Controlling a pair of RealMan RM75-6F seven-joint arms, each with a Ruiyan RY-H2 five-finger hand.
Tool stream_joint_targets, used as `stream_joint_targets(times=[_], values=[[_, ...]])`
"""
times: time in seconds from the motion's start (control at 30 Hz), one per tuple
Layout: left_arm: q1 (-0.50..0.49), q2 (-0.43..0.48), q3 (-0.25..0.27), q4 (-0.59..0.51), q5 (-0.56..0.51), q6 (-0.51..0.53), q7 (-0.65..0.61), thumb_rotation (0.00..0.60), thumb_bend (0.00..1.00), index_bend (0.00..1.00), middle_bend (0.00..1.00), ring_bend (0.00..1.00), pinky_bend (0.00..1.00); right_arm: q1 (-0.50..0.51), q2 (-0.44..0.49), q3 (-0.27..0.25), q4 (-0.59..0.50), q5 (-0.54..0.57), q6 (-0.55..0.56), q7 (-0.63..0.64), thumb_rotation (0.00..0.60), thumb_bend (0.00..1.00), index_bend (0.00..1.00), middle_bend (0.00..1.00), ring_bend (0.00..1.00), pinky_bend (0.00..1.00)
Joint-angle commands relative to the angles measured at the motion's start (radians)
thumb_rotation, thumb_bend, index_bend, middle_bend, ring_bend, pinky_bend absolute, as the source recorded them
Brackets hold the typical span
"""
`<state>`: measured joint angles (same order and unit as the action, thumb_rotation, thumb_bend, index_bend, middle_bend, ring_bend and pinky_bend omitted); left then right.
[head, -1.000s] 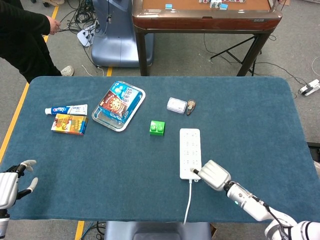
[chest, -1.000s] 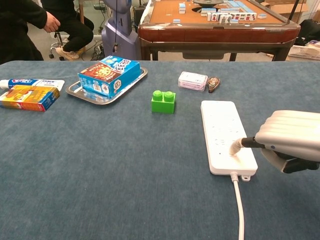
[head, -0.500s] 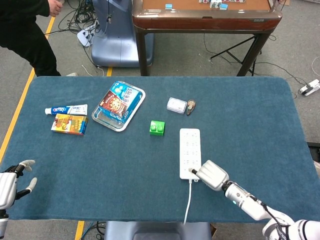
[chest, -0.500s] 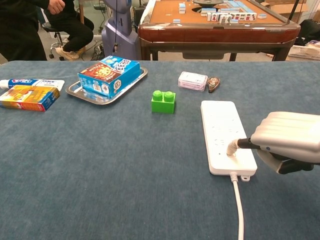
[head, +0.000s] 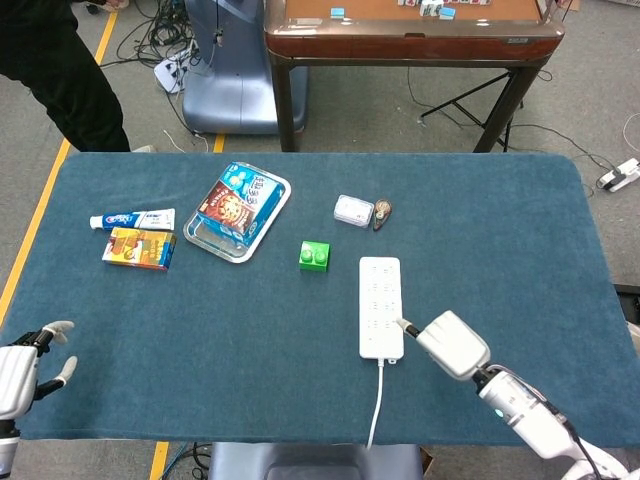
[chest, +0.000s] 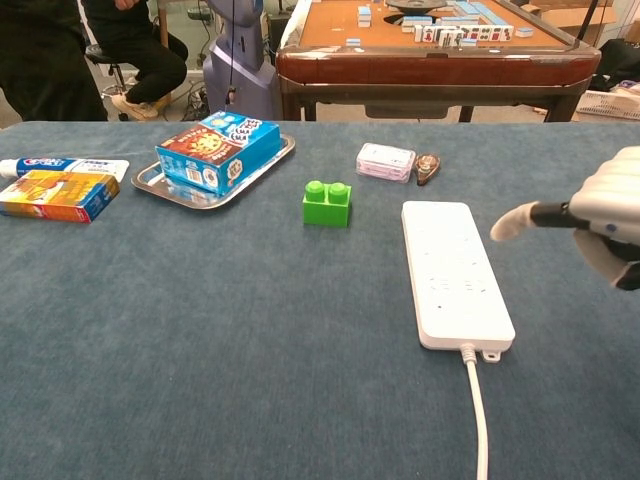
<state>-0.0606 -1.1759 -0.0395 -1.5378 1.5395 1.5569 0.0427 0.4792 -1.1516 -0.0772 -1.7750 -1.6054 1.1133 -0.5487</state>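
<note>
On the blue table (head: 520, 230), the white power strip (head: 381, 306) lies flat right of centre, its cord running to the near edge. The right hand (head: 452, 343), whose extended fingertip (chest: 508, 221) pressed the strip's near end a second ago, has lifted and now hangs just right of it, holding nothing, other fingers curled. The left hand (head: 30, 360) stays at the near left corner, fingers apart and empty. A green brick (head: 314, 255) sits left of the strip's far end.

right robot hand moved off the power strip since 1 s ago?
Yes. The right robot hand has lifted and drawn back to the right; its fingertip, earlier on the power strip near its cord end, now hovers clear beside the strip's right edge.
</note>
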Motion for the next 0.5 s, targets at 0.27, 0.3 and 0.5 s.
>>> stream_joint_targets(times=[0.27, 0.3, 0.5], values=[[-0.001, 0.0, 0.009, -0.01, 0.021, 0.005, 0.01, 0.6, 0.33, 0.4, 0.47, 0.5, 0.71, -0.199, 0.047, 0.009, 0.009, 0.046, 0.269, 0.047, 0.6, 0.54, 0.24, 0.39, 0.39, 0.47], [0.0, 0.0, 0.01, -0.01, 0.024, 0.007, 0.008, 0.6, 0.33, 0.4, 0.47, 0.5, 0.71, -0.214, 0.045, 0.01, 0.017, 0.044, 0.292, 0.063, 0.6, 0.54, 0.24, 0.38, 0.38, 0.46], [0.004, 0.006, 0.015, -0.015, 0.043, 0.021, -0.009, 0.6, 0.33, 0.4, 0.47, 0.5, 0.71, -0.313, 0.026, 0.018, 0.083, 0.031, 0.437, 0.198, 0.6, 0.54, 0.24, 0.37, 0.37, 0.45]])
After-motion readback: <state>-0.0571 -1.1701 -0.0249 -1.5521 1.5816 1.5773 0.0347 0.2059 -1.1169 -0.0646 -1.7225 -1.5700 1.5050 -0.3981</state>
